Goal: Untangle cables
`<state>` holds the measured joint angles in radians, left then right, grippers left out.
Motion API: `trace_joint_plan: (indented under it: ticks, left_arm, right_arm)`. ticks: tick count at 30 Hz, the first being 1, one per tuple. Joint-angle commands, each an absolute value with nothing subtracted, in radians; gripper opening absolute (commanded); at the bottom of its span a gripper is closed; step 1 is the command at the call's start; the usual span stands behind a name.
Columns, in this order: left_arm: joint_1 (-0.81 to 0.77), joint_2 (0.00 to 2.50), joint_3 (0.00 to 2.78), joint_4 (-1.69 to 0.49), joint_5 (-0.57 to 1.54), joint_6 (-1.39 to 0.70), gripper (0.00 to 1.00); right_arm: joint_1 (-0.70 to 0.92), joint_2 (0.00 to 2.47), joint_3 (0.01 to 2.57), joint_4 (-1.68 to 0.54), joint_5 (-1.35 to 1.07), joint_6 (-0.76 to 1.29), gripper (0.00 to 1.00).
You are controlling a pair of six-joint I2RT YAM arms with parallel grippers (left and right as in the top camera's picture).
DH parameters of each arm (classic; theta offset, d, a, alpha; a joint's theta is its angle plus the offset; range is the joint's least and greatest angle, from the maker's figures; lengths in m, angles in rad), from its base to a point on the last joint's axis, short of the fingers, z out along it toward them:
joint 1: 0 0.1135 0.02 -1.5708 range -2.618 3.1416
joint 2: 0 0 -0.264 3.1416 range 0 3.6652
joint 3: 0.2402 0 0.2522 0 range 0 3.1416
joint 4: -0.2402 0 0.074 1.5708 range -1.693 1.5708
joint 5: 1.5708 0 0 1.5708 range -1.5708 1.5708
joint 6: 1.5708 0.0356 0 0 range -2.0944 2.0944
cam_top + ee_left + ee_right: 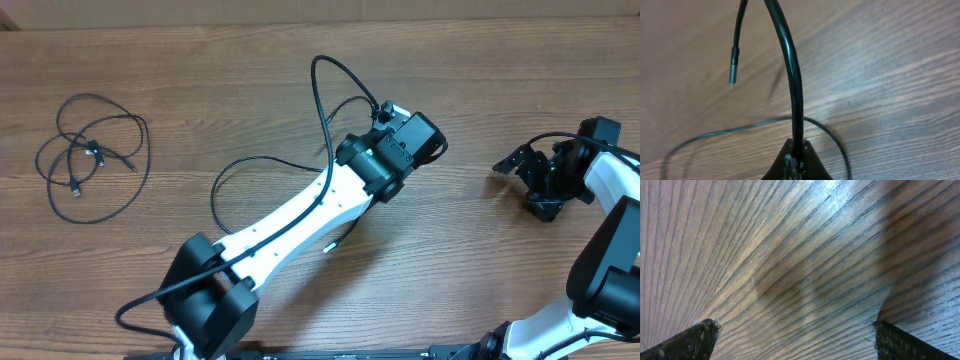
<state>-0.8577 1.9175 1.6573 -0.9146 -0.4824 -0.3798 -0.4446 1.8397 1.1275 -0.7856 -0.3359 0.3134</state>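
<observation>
**A:** What's there, biggest first?

**B:** A wood tabletop [200, 50]. The left arm [300, 215] reaches across its middle. The left pincer [796, 159] is clamped on a black cable [796, 90] that rises away from the tips. The right pincer [794, 326] stands apart with nothing between its fingers, well off to the right of the left one.

**A:** And the other cables?

**B:** A tangled coil [92, 152] lies far from both pincers, out past the left one's own side. A thin loop [740, 127] curves on the tabletop just around the left pincer's tips. A plug [732, 75] hangs free, up and left of them.

**A:** What could go wrong?

**B:** A hard pull could drag the loop, or tighten it if it is the same cable; I cannot tell. The thin cable might slip from the tips. The free plug could swing and snag.
</observation>
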Motion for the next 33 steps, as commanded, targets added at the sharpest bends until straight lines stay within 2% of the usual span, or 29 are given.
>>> trace_joint_plan:
  ticks: [1, 3, 4, 8, 11, 14, 22, 33]
  left_arm:
    - [-0.835, 1.944, 1.664, -0.910, -0.365, -0.408, 0.04]
    - [-0.818, 1.954, 1.664, -0.910, -0.331, -0.408, 0.08]
    - [-0.810, 1.956, 1.664, -0.910, -0.317, -0.408, 0.19]
    - [-0.770, 1.956, 1.664, -0.911, -0.227, -0.407, 0.34]
    - [-0.741, 1.956, 1.664, -0.920, -0.117, -0.403, 0.54]
    - [-0.722, 1.956, 1.664, -0.957, -0.084, -0.403, 0.63]
    - [-0.707, 1.957, 1.644, -1.056, -0.084, -0.400, 0.66]
    - [-0.707, 1.957, 1.431, -0.885, 0.041, -0.408, 0.66]
  right_arm:
    - [-0.447, 1.842, 1.151, -0.782, -0.333, 0.309, 1.00]
    - [-0.447, 1.842, 1.151, -0.782, -0.333, 0.309, 1.00]
    - [-0.447, 1.842, 1.151, -0.782, -0.333, 0.309, 1.00]
    - [-0.447, 1.842, 1.151, -0.782, -0.333, 0.309, 1.00]
    - [-0.447, 1.842, 1.151, -0.782, -0.333, 0.309, 1.00]
    - [-0.447, 1.842, 1.151, -0.782, -0.333, 0.309, 1.00]
    - [-0.447, 1.842, 1.151, -0.782, -0.333, 0.309, 1.00]
    - [-0.447, 1.842, 1.151, -0.782, -0.333, 0.309, 1.00]
